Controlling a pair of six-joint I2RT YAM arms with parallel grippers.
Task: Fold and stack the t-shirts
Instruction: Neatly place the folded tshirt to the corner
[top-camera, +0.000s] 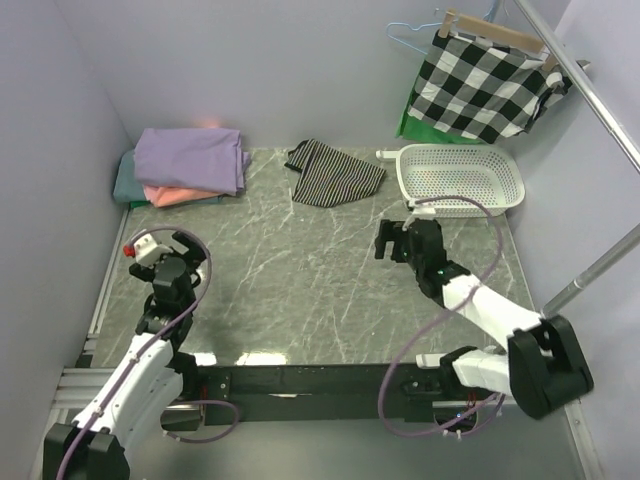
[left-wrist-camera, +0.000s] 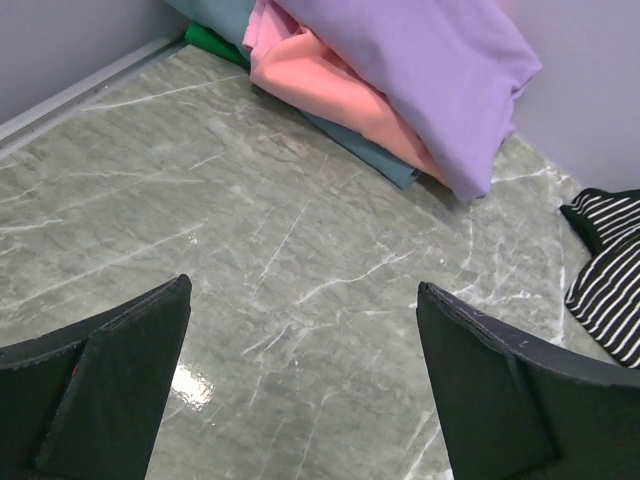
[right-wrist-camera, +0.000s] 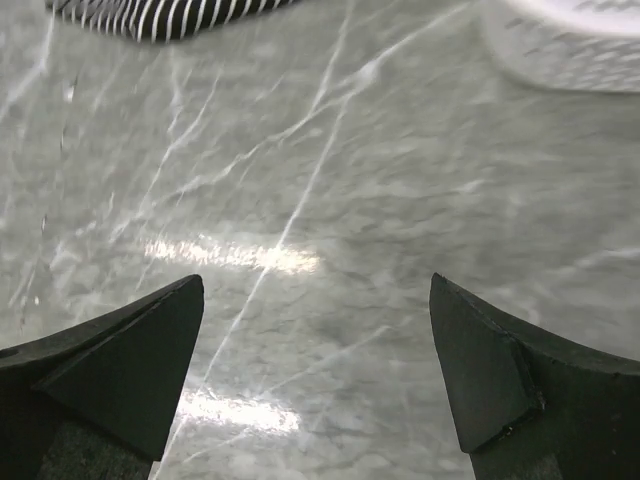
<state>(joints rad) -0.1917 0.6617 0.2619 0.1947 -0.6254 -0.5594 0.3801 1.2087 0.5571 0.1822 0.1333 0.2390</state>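
Note:
Four folded t-shirts lie stacked at the back left of the table: the lavender-purple one (top-camera: 190, 160) on top, the salmon-pink one (top-camera: 178, 196) under it, the grey-teal one (top-camera: 127, 182) below that, a green one at the bottom. The stack shows in the left wrist view too: purple (left-wrist-camera: 420, 70), pink (left-wrist-camera: 320, 90), teal (left-wrist-camera: 370, 155), green. My left gripper (top-camera: 175, 247) is open and empty, over bare table in front of the stack (left-wrist-camera: 300, 300). My right gripper (top-camera: 408, 238) is open and empty over bare table (right-wrist-camera: 315, 290), near the basket.
A black-and-white striped garment (top-camera: 333, 173) lies crumpled at the back middle, also in both wrist views (left-wrist-camera: 610, 270) (right-wrist-camera: 170, 15). A white plastic basket (top-camera: 460, 178) stands at the back right. A checked cloth (top-camera: 485, 85) hangs on a wooden hanger from a metal rail (top-camera: 590, 90).

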